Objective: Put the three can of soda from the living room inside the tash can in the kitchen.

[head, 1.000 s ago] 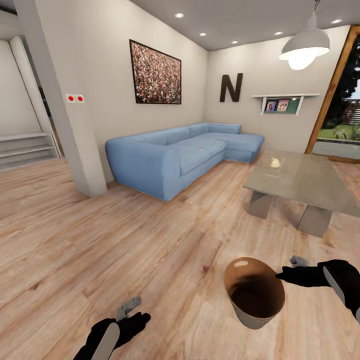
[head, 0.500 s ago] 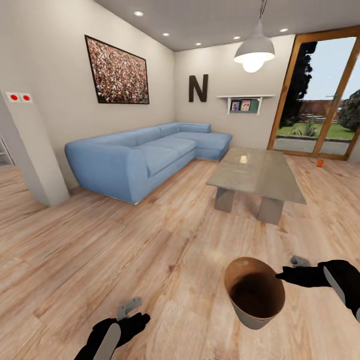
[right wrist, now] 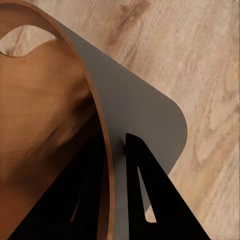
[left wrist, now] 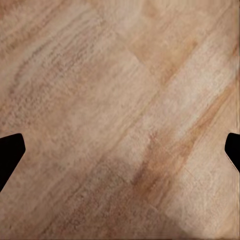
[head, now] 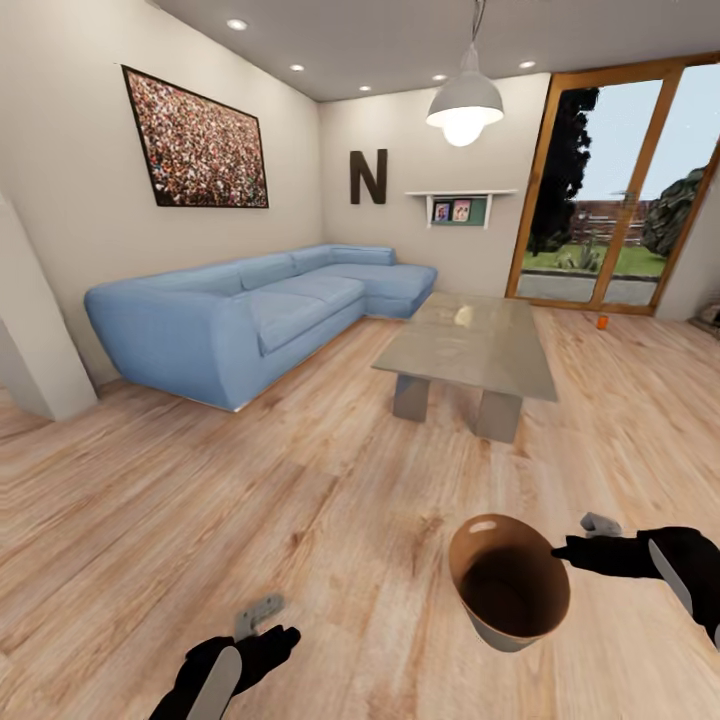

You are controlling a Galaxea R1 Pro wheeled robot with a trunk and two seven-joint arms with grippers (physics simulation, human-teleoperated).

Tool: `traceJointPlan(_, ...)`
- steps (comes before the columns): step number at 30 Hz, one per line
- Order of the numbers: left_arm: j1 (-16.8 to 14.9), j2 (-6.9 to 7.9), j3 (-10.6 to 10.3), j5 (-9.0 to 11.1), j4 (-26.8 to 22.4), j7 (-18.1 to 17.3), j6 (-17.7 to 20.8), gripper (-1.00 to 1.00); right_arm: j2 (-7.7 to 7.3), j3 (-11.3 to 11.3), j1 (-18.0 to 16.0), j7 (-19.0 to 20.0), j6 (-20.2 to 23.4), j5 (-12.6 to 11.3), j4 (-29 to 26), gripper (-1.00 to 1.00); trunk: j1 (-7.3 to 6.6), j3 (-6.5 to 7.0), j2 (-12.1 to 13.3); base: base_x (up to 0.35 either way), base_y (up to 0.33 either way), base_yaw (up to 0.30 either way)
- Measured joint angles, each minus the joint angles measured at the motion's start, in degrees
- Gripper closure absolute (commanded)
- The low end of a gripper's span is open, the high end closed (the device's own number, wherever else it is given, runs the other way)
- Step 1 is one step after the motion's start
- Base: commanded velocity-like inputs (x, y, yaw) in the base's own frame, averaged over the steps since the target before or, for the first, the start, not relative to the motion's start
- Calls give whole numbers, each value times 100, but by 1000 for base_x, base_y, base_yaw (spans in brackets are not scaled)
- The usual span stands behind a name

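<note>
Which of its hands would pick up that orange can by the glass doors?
Probably the left gripper: it is open and empty. The right gripper is pinching the trash can's rim. The orange can is far off.

We look across a light wood plank floor toward a blue sectional sofa set against pale walls. Above it hangs a large speckled picture, and on the far wall we see a dark letter N beside a small shelf with framed photos. A grey low table stands mid-room under a lit pendant lamp. Wood-framed glass doors show greenery outside.
</note>
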Motion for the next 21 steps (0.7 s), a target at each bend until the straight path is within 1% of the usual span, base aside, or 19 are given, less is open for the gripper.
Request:
traceJointPlan(3,0,-10,-5,0,-1,-5,0,-100,-1,7,2,-21,-52,92,10,100,0,0,0,0,-304,-272)
traceJointPlan(4,0,-10,-4,0,-1,-10,0,-100,-1,7,1,-21,-57,99,11,100,0,0,0,0,-116,-282)
traceJointPlan(8,0,-18,-7,7,0,-39,4,-100,0,-20,-1,-13,-20,34,9,100,0,0,0,0,-46,-284)
traceJointPlan(13,0,-21,-26,9,0,-46,6,-100,-5,-40,-3,-28,-7,72,17,100,0,0,0,0,-11,-286)
traceJointPlan(14,0,-21,-78,10,0,-46,4,-100,-7,-47,-3,-31,21,63,19,100,0,0,0,22,-44,-286)
traceJointPlan(15,-34,-34,-296,19,-17,-23,9,-100,-25,-66,-14,-81,94,3,35,100,0,0,0,62,-124,-286)
traceJointPlan(16,-114,-52,-440,21,-50,-19,29,-100,-57,-125,-34,-179,130,-31,75,100,0,0,0,94,-180,-286)
traceJointPlan(17,-297,-84,-569,30,-46,-25,50,-100,-100,-241,-66,-311,126,1,136,100,-1,1,0,116,-216,-286)
traceJointPlan(18,-542,-144,-702,39,59,-39,65,-100,-135,-376,-106,-427,129,119,176,100,-1,1,0,137,-235,-287)
traceJointPlan(19,-785,-227,-845,50,324,-51,48,-100,-158,-477,-137,-522,200,190,194,100,0,1,0,156,-245,-287)
traceJointPlan(20,-971,-310,-991,57,653,-59,9,-100,-179,-546,-161,-534,326,223,201,100,0,0,0,162,-250,-287)
traceJointPlan(21,-1040,-342,-1061,55,803,-62,-32,-100,-188,-574,-172,-538,409,170,197,100,0,0,0,169,-261,-287)
